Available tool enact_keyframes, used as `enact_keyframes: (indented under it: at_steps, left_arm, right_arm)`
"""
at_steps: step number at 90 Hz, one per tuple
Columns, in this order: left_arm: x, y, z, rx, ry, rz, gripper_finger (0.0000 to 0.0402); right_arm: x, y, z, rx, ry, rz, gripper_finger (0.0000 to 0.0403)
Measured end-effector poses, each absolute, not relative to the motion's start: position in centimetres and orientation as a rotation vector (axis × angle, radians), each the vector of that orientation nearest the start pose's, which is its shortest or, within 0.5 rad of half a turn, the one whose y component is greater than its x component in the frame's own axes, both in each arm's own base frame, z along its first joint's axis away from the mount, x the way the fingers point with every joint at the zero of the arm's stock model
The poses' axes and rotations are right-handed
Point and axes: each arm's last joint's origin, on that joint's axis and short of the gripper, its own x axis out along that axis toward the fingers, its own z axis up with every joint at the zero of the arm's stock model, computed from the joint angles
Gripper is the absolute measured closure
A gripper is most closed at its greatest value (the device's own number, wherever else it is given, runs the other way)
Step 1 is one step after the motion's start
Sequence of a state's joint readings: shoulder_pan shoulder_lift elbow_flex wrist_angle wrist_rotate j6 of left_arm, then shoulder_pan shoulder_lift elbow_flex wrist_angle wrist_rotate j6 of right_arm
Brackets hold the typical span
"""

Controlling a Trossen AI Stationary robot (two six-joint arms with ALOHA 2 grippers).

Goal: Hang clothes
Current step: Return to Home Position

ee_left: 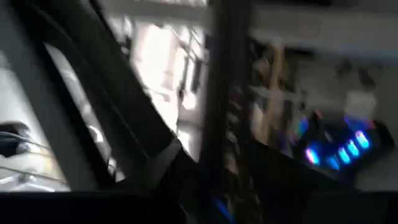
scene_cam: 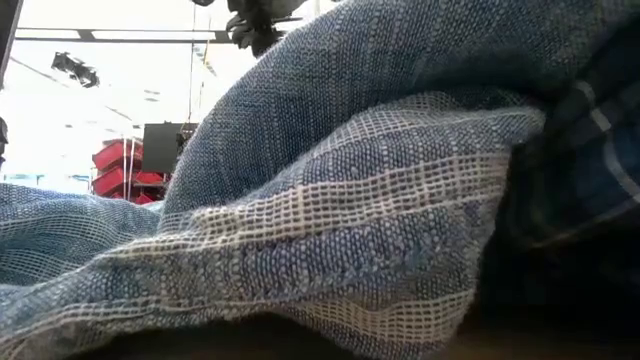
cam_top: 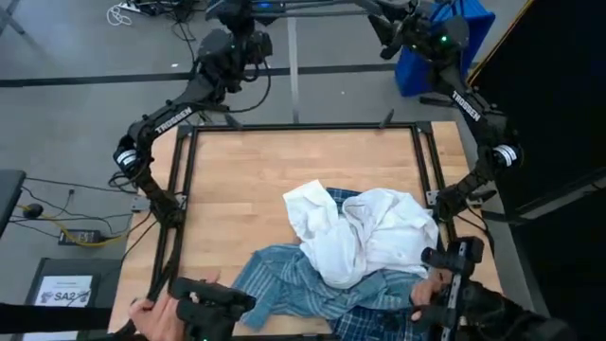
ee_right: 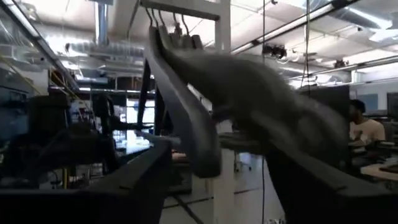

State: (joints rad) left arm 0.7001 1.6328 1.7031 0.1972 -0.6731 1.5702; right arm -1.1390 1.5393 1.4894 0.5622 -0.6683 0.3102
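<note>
Desk (cam_top: 246, 180) carries all three shirts in one heap, near-right of centre. White shirt (cam_top: 365, 237) sits on top, striped shirt (cam_top: 284, 275) spreads to its left, and plaid shirt (cam_top: 374, 313) shows beneath at the near edge. None hung yet.

Striped cloth blankets the low camera, so there's no side check.

Right jaws hang beyond the far edge, apart. Bare hangers (ee_right: 186, 112) on the rack bar (ee_right: 186, 7) are just ahead, and a careless retreat could hook one off.

Left jaws are beyond the far edge; can't tell their state.

Layers overlap, so lifting one shirt likely drags the others over the edge.
</note>
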Motion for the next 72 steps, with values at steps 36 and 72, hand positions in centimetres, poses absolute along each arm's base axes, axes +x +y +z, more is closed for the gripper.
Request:
enact_keyframes:
  at_steps: [36,72]
  left_arm:
    - [27.4,19.3,48.4,1.280,0.963,1.293,0.0183]
    - [22.7,12.5,49.5,0.787,0.738,1.301,0.0204]
  right_arm:
    - [14.3,-27.5,45.5,-0.114,-0.084,-0.519,0.0218]
    - [13.8,-21.1,45.7,-0.183,0.085,-0.663,0.0303]
